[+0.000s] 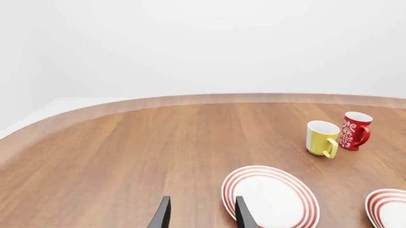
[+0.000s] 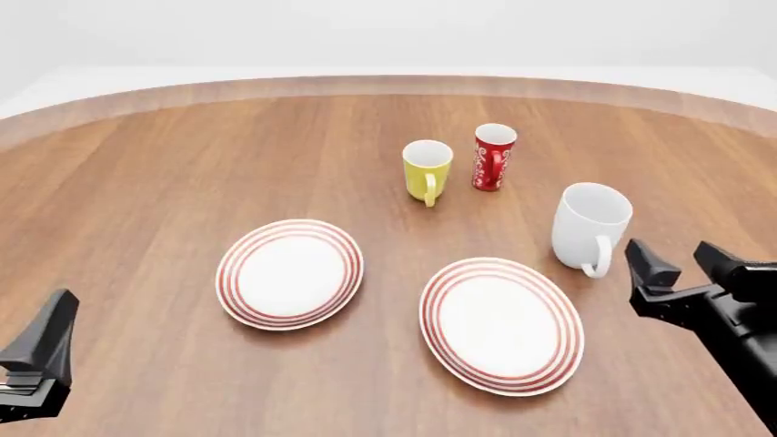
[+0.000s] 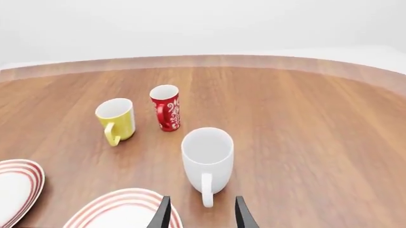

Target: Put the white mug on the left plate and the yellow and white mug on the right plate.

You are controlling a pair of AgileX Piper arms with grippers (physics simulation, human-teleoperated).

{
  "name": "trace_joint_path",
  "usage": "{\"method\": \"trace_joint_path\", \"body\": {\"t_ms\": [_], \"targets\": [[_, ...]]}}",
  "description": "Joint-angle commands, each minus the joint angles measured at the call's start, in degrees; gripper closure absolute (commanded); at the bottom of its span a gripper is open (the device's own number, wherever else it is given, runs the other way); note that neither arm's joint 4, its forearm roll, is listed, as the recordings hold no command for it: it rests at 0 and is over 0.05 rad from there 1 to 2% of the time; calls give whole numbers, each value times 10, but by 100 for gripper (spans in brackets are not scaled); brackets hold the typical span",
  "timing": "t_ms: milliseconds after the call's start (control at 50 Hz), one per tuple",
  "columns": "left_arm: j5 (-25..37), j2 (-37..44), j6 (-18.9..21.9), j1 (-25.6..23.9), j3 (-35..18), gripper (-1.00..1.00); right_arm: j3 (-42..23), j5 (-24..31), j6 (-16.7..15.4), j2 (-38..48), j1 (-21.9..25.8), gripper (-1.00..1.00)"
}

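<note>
the red cup (image 2: 493,157) carried only white ornaments, no readable writing. the white mug (image 2: 590,225) stood just ahead of the right end effector (image 2: 687,264), whose fingers were wide and empty; the left end effector (image 1: 200,214) was also wide.

Left gripper (image 2: 36,360) cut off at front view's corner, right plate (image 1: 388,209) clipped in left wrist view.

White mug (image 2: 590,224), yellow mug (image 2: 427,169), white-patterned red cup (image 2: 493,157), red-ringed white plates (image 2: 289,273).
</note>
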Motion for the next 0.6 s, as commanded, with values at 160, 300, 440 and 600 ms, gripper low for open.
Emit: {"method": "trace_joint_path", "body": {"t_ms": [160,300,440,600], "targets": [[0,0,0,0,0,-100,-8,-60,-5,84,3,-100],[0,0,0,0,0,-100,-20,-106,-6,155,10,-100],[0,0,0,0,0,-100,-31,-135,-4,206,10,-100],[0,0,0,0,0,-100,-35,-151,-5,232,10,-100]]}}
